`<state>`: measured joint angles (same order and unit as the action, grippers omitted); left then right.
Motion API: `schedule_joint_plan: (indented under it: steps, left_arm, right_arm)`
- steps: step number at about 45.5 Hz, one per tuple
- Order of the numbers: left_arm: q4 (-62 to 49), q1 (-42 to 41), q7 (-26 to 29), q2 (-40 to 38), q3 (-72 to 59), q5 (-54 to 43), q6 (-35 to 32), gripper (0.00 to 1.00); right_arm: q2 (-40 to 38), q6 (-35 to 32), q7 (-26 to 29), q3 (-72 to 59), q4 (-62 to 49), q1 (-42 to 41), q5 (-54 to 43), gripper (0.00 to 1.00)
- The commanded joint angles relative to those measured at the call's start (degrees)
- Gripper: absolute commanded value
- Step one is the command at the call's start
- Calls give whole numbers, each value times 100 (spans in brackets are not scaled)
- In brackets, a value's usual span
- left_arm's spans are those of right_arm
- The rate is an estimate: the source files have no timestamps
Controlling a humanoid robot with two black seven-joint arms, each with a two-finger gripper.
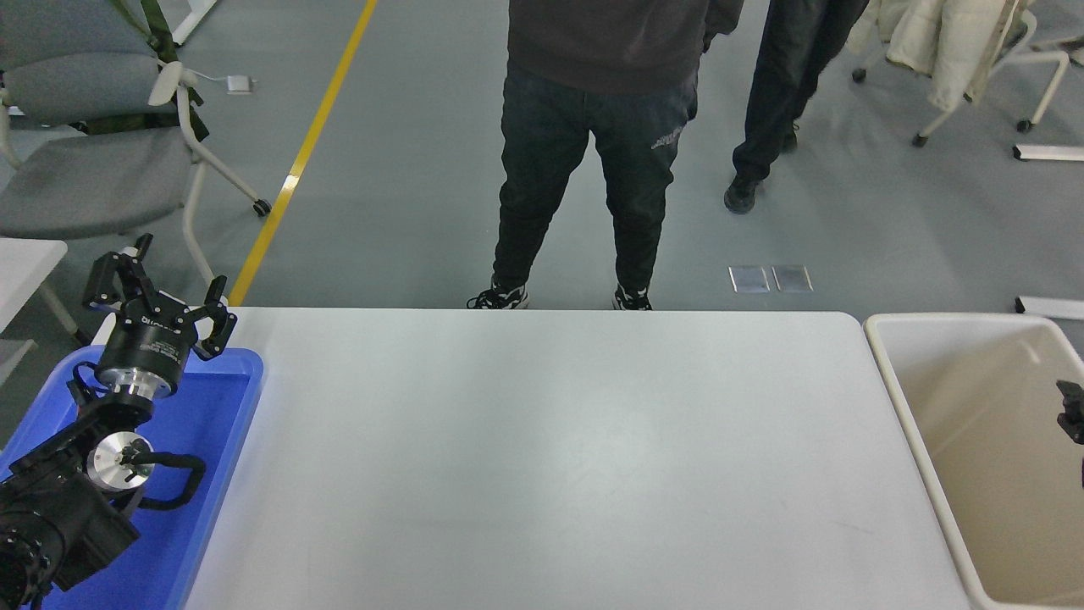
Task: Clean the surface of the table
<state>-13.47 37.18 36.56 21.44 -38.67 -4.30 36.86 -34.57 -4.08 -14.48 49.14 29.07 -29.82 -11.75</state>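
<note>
The table (542,457) is big, white and smooth. It lies between the two end effectors, to the right of the left one and to the left of the right one. Nothing is seen lying on it, so the cleaning looks done, or close to done.

The left end effector (161,296) hangs over the far end of a blue tray (216,440). Its fingers are spread apart and hold nothing. The left arm is parked there, most likely so it stays out of the way of the table.

Only a small black tip of the right end effector (1072,411) shows at the right edge. It is over a beige bin (898,398) that stands just off the right end of the table. So little of it shows that it cannot be told if its fingers are spread or pressed together, or if it holds anything. It may be there because the bin is where picked-up things go.

The part of the bin that shows looks bare.

Well past both end effectors, a person (593,144) in dark trousers stands right at the far edge of the table. Another person (783,93) stands farther back. A grey chair (76,152) is beyond the left end effector.
</note>
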Motion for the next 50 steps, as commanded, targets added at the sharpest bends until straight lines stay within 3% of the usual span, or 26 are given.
schedule_joint_plan:
  steps: [1,10,31,50]
  left_arm:
    - [-6,0,0,0,0,8,5,100]
    - [3,0,0,0,0,0,5,100]
    - [3,0,0,0,0,0,5,100]
    - [-6,0,0,0,0,0,5,100]
  right_arm:
    - [169,-629,-117,1772,1513,934,59,99]
    - [1128,-691,-126,3180,1882,1023,-520,99]
    - [2622,-726,-283,3207,1514,741,-1435,99]
    - [2772,-708,-442,3110,1417,706,-1567,99]
